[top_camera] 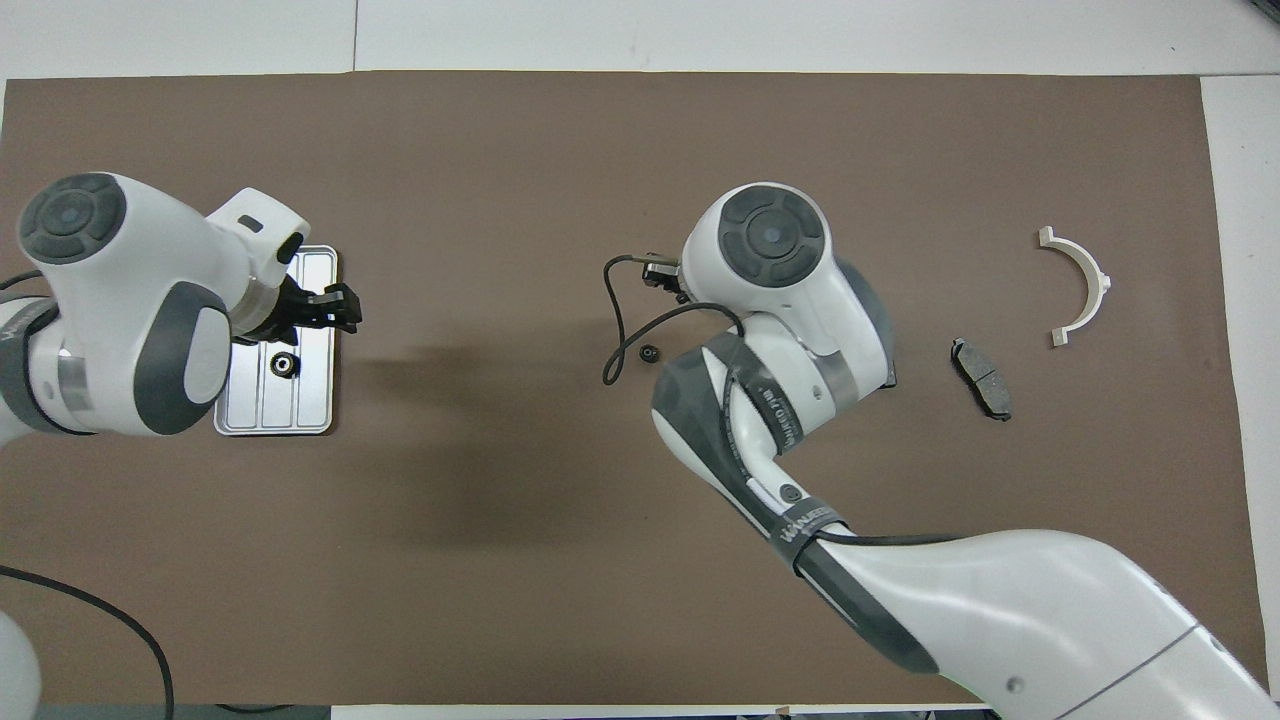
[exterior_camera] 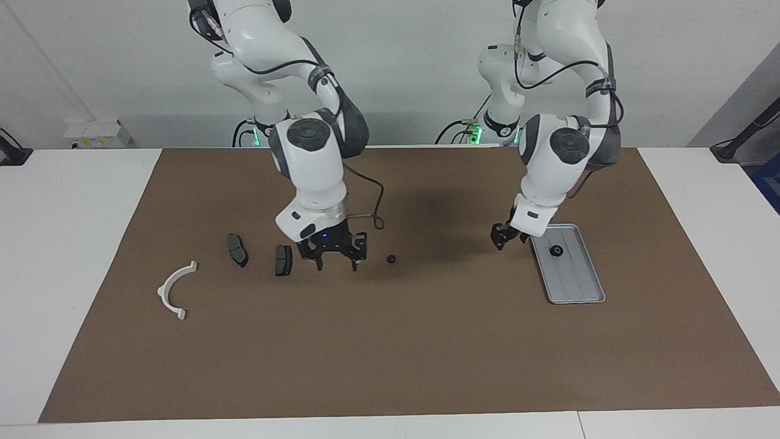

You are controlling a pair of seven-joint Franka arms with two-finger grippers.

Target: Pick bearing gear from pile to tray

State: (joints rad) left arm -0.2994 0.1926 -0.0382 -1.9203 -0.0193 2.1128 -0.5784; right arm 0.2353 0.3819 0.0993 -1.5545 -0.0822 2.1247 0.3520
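From the facing view, the right gripper is hanging wide open and empty over the brown mat, between a dark pad and a small black ring. From above, the left gripper is hovering partly open and empty beside the tray, where another ring is lying.
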